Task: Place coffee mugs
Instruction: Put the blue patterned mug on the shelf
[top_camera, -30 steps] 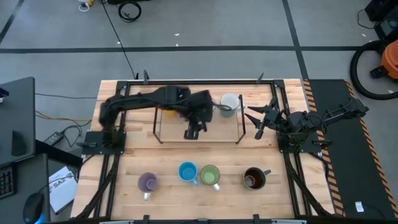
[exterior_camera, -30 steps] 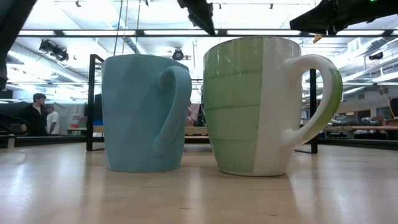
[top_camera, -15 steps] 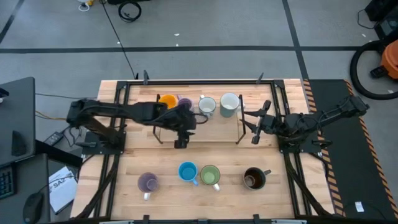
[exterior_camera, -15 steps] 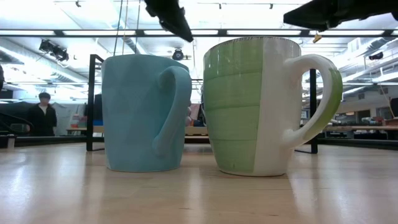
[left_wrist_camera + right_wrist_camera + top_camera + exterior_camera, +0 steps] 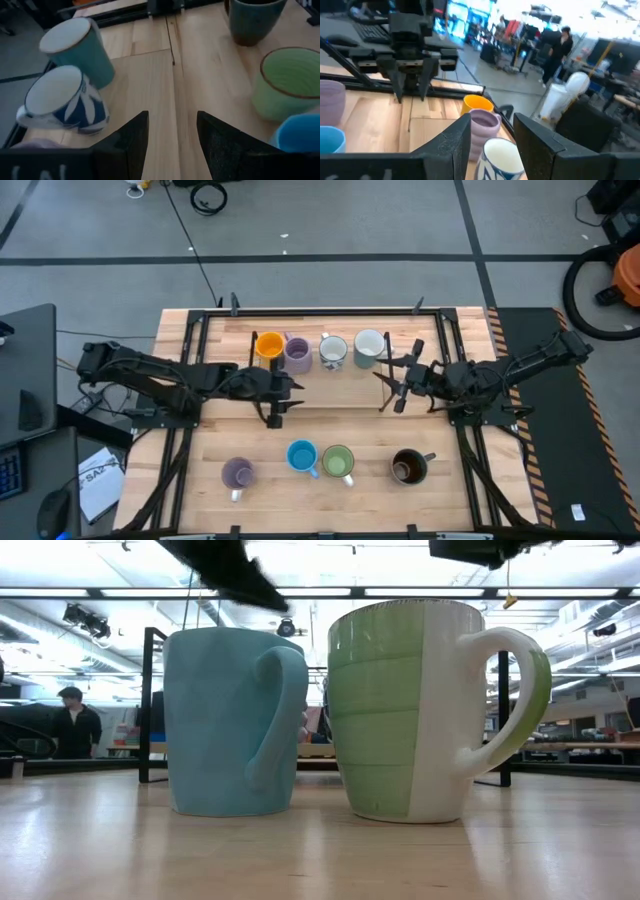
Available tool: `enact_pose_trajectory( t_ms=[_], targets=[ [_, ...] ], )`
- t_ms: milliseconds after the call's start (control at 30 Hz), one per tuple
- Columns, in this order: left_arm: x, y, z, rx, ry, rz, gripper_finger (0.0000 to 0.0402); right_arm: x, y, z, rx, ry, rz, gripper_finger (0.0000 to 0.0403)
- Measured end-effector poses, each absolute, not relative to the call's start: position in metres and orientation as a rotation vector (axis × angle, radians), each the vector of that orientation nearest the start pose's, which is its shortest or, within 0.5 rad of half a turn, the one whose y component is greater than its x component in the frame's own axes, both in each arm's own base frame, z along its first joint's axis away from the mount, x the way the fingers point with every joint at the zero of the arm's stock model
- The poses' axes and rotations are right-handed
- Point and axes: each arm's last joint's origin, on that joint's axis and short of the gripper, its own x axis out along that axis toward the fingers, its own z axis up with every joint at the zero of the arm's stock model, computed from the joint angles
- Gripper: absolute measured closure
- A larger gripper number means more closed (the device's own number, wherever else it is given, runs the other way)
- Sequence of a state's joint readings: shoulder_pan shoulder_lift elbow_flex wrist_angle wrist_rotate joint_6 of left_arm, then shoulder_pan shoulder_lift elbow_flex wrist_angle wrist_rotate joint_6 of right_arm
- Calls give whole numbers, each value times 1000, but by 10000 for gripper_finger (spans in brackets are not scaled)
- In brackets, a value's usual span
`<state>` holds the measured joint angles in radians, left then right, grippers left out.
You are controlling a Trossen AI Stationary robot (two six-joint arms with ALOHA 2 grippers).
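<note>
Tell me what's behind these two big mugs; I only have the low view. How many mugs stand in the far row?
Observer: Four, side by side: orange mug, lavender mug, white patterned mug, teal mug with a white inside.
Operator: Anything beside my blue mug and green mug?
Observer: A second lavender mug beyond the blue, a dark brown mug beyond the green.
Operator: And the grippers?
Observer: Left gripper and right gripper are both open and empty, between the rows.
</note>
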<state>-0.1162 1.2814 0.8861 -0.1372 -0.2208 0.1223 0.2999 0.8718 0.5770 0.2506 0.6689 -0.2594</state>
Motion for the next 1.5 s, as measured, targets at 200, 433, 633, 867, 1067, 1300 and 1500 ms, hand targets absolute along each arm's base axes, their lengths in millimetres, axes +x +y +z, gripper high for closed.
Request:
enact_pose_trajectory(
  t_ms=[200, 433, 633, 867, 1067, 1300, 1500],
  targets=[
    [260, -27, 253, 165, 462, 71, 228, 205, 38, 308, -207, 276, -315, 249],
    [252, -38, 242, 161, 368, 22, 228, 224, 42, 322, -159, 479, -197, 249],
    [251, -50, 244, 160, 339, -14, 228, 232, 51, 335, -57, 564, -66, 249],
    [249, -65, 248, 189, 284, -64, 228, 244, 63, 344, 20, 777, 43, 249],
    [245, -66, 239, 192, 307, -24, 228, 253, 76, 330, -18, 945, 120, 249],
    [241, -64, 229, 184, 280, 23, 228, 266, 84, 298, 97, 1197, 170, 249],
    [242, -62, 231, 213, 262, 66, 228, 271, 93, 274, 102, 1355, 149, 249]
  ],
)
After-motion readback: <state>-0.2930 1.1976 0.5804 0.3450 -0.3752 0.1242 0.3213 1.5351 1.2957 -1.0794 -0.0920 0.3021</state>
